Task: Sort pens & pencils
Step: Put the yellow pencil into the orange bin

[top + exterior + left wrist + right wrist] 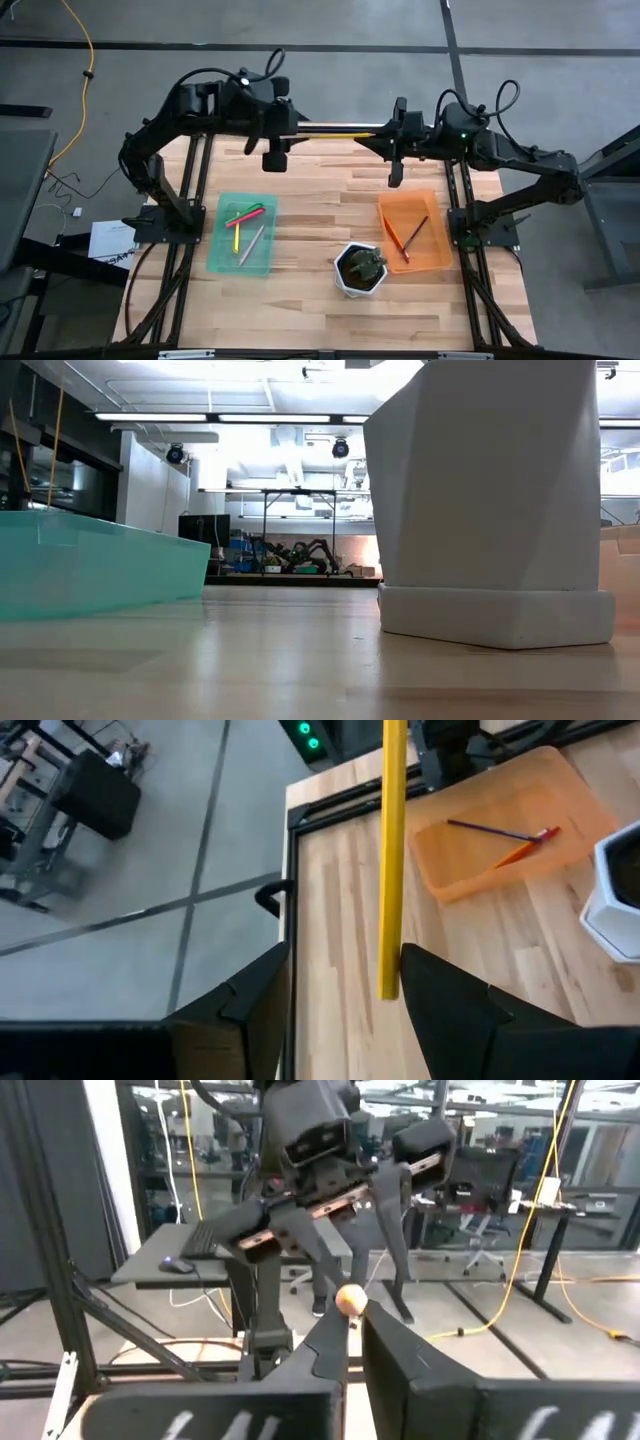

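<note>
Overhead layout: two trays rest on the table (pixel 320 200) — the left tray (pixel 243 266) toward the left arm's side, the right tray (pixel 413 262) toward the right arm's side. Several pens (pixel 247 216) lie inside the left tray; two pencils (pixel 408 237) lie crossed inside the right tray. A pot (pixel 360 269) stands between the trays, nearer the right one. A third pencil (pixel 335 131) spans the gap between the left gripper (pixel 274 157) and right gripper (pixel 396 172) — above the table's far edge.
</note>
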You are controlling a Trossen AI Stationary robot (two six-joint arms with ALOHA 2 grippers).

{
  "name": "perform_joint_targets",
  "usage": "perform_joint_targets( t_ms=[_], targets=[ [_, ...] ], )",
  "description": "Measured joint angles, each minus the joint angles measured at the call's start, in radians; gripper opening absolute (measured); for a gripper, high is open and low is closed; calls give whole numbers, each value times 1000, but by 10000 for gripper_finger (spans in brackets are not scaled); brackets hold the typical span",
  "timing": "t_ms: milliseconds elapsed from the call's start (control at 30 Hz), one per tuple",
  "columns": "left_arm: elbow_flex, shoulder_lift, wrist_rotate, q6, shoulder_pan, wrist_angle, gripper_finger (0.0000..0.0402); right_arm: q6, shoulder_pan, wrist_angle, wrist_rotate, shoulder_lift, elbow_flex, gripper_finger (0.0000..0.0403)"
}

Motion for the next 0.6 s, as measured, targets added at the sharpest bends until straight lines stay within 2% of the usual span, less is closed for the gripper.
perform_joint_targets(
  t_ms=[333, 600],
  targets=[
    [0, -24, -53, -9, 1, -54, 175, -3, 0, 51, -10, -22, 0, 1],
    [0, -36, -82, -10, 0, -60, 175, 12, 0, -45, 2, -60, 0, 1]
  ],
)
